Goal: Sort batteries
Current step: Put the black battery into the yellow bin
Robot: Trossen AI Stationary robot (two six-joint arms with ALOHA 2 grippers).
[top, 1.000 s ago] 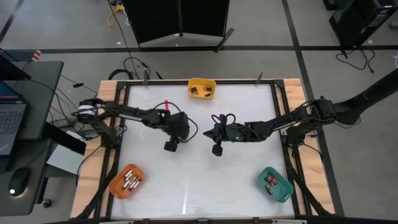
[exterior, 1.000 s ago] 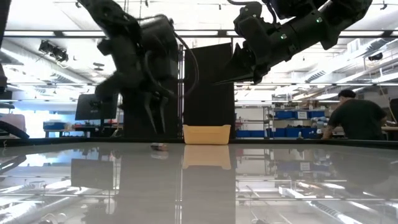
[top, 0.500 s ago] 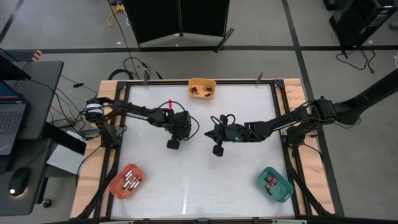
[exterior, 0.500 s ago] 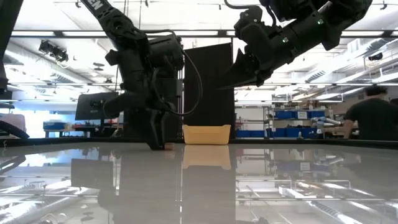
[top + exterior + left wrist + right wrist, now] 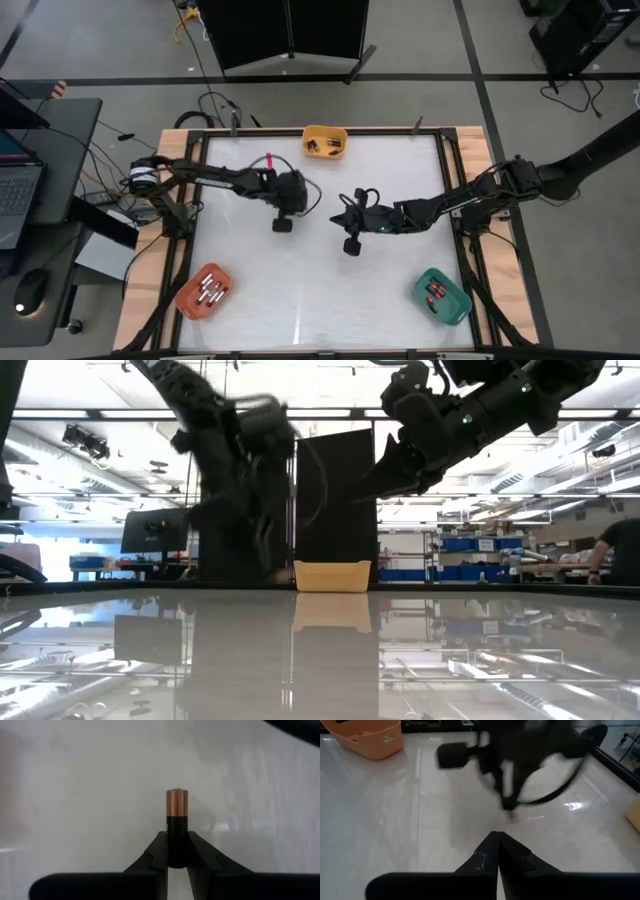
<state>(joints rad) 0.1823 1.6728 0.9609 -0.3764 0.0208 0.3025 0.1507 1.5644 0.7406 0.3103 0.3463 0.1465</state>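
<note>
One battery (image 5: 177, 827) between left end effector (image 5: 177, 851) fingers

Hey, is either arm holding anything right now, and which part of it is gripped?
The left gripper holds a battery by its black end; the copper end sticks out. The right gripper is shut and empty.

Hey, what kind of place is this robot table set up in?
Probably a robotics lab or workshop: rows of ceiling strip lights, shelving with blue storage bins, a black laptop on a side desk, and loose cables on the grey floor.
</note>
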